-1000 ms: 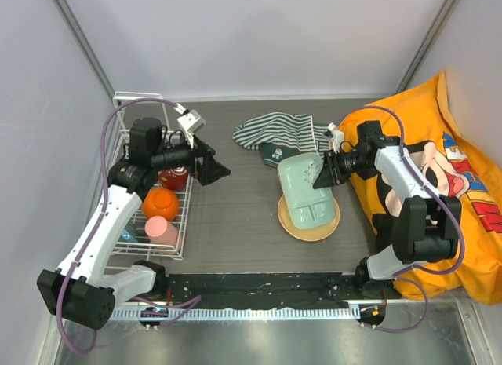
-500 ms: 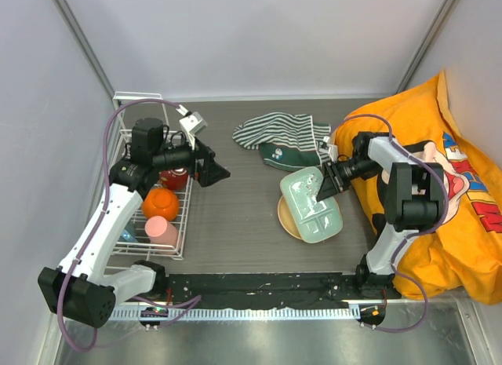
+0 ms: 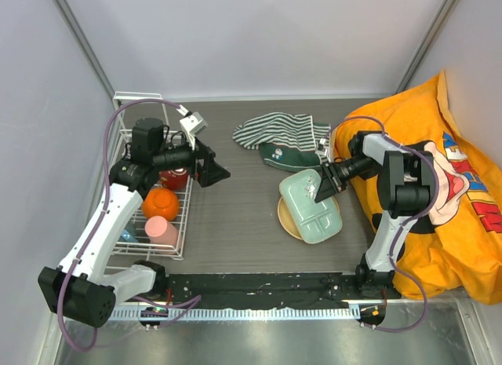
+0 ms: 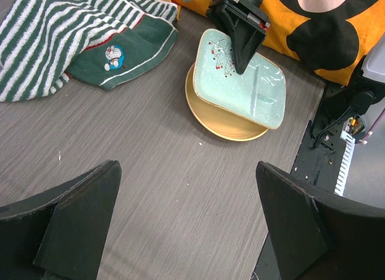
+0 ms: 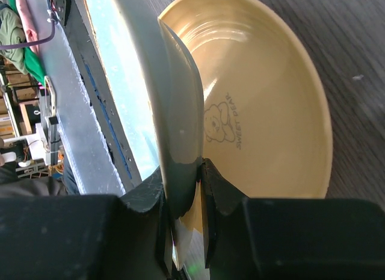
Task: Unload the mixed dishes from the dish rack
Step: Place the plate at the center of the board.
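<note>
Green tray [image 4: 258,93] pinched at its rim in my right jaws; I'd settle it flat on the plate [image 4: 210,117] before releasing; left jaws spread.

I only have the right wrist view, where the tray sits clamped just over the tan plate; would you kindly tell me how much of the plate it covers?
Observer: From above, the pale green tray covers most of the tan plate; only a crescent of rim shows on the plate's left and near sides.
Operator: Thank you. Where is the left arm?
Observer: The left gripper hangs open and empty over the table, just beside the dish rack.
Operator: And what is in the rack?
Observer: I can make out an orange bowl, a pink cup and a dark red bowl.
</note>
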{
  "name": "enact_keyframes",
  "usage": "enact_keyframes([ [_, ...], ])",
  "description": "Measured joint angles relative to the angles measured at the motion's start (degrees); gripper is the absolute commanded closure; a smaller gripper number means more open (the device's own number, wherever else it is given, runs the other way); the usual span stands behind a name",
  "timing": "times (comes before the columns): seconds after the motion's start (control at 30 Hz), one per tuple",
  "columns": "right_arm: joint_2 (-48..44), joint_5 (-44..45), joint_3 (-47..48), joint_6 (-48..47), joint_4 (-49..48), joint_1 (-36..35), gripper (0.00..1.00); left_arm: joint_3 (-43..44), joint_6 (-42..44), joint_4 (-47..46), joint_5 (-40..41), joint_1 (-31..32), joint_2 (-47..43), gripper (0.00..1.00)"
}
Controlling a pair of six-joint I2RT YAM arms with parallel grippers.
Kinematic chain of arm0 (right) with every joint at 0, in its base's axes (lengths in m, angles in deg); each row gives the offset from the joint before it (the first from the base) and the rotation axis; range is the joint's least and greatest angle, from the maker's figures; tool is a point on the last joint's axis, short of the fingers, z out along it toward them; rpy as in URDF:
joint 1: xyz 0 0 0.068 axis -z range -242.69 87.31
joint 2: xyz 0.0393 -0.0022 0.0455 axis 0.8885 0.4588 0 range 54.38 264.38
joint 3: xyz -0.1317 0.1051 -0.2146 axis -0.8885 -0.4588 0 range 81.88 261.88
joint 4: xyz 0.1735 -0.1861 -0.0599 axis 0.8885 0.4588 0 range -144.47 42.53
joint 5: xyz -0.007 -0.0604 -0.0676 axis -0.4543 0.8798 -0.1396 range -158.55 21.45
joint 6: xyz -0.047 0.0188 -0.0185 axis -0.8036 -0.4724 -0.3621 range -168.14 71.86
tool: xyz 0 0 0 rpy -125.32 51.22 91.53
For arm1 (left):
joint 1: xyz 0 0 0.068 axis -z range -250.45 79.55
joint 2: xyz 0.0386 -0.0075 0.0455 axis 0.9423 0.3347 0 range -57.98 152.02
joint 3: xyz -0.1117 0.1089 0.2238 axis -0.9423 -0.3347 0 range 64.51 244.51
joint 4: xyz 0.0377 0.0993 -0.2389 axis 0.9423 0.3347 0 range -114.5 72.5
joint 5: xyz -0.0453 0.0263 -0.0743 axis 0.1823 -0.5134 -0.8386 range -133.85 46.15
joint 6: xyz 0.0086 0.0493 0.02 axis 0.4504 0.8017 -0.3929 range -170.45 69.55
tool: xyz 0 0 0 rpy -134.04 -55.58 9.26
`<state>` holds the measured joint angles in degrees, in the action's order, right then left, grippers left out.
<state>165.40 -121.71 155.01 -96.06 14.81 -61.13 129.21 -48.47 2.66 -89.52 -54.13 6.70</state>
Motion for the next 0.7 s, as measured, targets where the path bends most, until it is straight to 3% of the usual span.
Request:
enact_keyframes([
  [0.23,1.60,0.04,1.40,-0.15,0.11,0.02,0.88,0.00,0.02,-0.02,-0.02,0.00,-0.02,0.00],
  [0.7,4.46,-0.11,3.32,0.00,0.39,0.02,0.81,0.00,0.02,0.00,-0.02,0.00,-0.02,0.00],
])
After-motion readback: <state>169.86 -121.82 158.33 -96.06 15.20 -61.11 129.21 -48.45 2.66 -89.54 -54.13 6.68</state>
